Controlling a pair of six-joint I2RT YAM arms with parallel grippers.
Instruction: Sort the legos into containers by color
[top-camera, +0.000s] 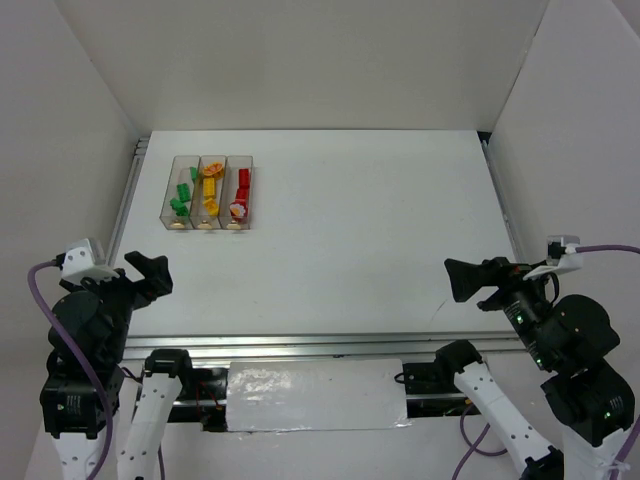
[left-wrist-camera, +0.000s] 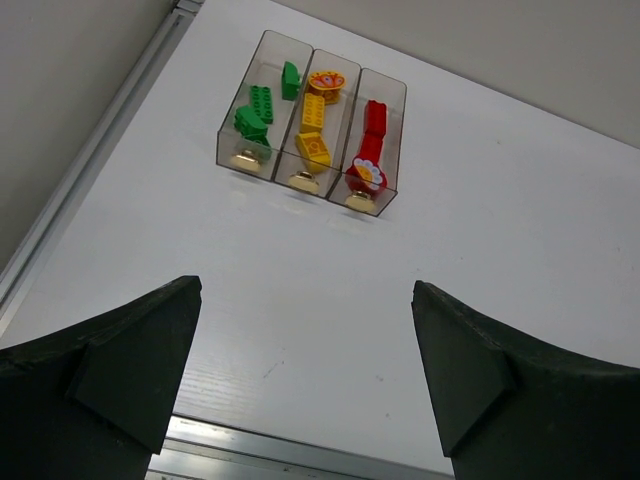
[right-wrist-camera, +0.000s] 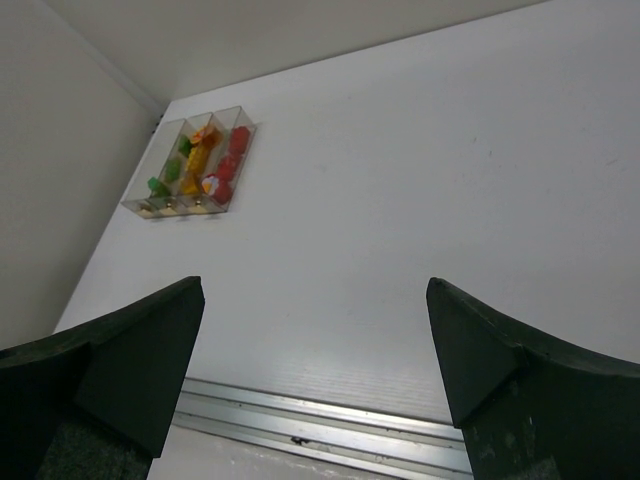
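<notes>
— Three clear containers (left-wrist-camera: 396, 140) sit at ten o'clock on the table (top-camera: 380, 220), with green legos (left-wrist-camera: 258, 112) in the left one, yellow legos (left-wrist-camera: 313, 125) in the middle and red legos (left-wrist-camera: 372, 140) in the right.
— Grippers?
— Left gripper (left-wrist-camera: 305, 290) between eight and nine o'clock and right gripper (right-wrist-camera: 315, 285) at four, both spread wide and empty. One red piece perhaps shows a flower face.

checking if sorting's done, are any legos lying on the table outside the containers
No, the green legos, yellow legos and red legos all lie inside the containers.
</notes>
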